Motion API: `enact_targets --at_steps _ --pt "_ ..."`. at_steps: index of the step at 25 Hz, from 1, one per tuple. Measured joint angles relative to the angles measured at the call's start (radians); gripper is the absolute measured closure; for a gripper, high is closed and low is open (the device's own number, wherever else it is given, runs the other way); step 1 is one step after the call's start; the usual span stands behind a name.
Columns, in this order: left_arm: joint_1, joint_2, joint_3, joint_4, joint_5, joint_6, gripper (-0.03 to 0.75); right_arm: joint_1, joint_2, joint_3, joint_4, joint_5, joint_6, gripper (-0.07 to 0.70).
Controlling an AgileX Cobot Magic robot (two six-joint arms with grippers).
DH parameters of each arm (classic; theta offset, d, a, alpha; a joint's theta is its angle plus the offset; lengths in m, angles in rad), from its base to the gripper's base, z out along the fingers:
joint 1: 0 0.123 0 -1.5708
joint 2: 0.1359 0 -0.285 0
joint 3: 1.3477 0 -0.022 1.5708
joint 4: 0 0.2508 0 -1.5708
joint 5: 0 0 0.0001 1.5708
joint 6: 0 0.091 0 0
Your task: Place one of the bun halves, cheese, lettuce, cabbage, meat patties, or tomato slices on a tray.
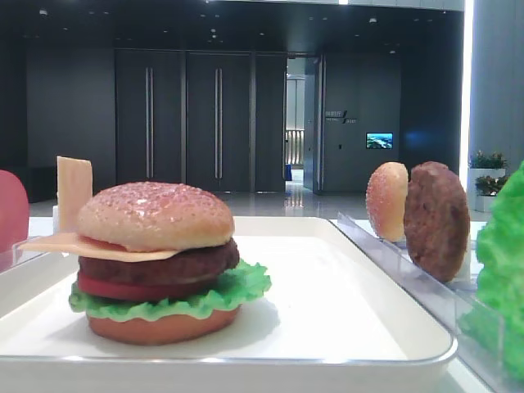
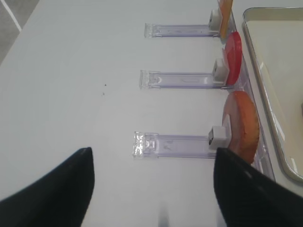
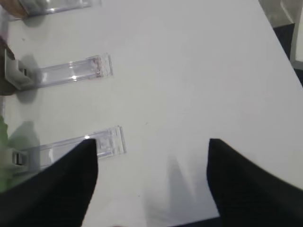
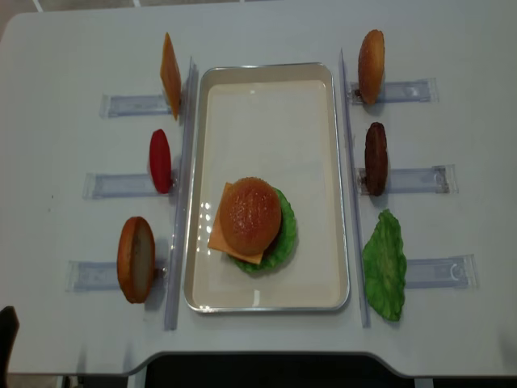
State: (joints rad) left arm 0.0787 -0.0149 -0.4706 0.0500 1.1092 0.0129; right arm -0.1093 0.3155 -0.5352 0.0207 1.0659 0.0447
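On the white tray (image 4: 266,71) stands a stacked burger: speckled bun half (image 4: 250,214) on top, then cheese (image 4: 218,241), meat patty (image 1: 160,266), tomato slice (image 1: 123,288) and lettuce (image 4: 285,234). Upright in the right racks are another bun half (image 4: 371,66), a patty (image 4: 376,158) and a lettuce leaf (image 4: 384,265). The left racks hold cheese (image 4: 170,74) and a tomato slice (image 4: 160,160). No cabbage is in view. My left gripper (image 2: 152,156) and right gripper (image 3: 151,144) both hover open over bare table, holding nothing.
A smooth orange bun base (image 4: 136,259) stands in the near left rack, close to my left gripper's right finger (image 2: 236,189). Clear plastic racks (image 3: 71,73) lie on both sides of the tray. The table's front edge is near.
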Motion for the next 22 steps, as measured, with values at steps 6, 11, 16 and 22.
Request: enact_targets --at_steps 6,11,16,22 --pt "0.0 0.0 0.0 0.0 0.0 0.0 0.118 0.0 -0.122 0.023 -0.002 0.062 0.0 0.162" --pt "0.0 0.0 0.0 0.0 0.0 0.0 0.118 0.0 -0.177 0.023 -0.002 0.064 0.0 0.162" --pt "0.0 0.0 0.0 0.0 0.0 0.0 0.118 0.0 -0.247 0.025 -0.002 0.064 0.0 0.162" --pt "0.0 0.0 0.0 0.0 0.0 0.0 0.118 0.0 -0.32 0.028 -0.002 0.065 0.0 0.162"
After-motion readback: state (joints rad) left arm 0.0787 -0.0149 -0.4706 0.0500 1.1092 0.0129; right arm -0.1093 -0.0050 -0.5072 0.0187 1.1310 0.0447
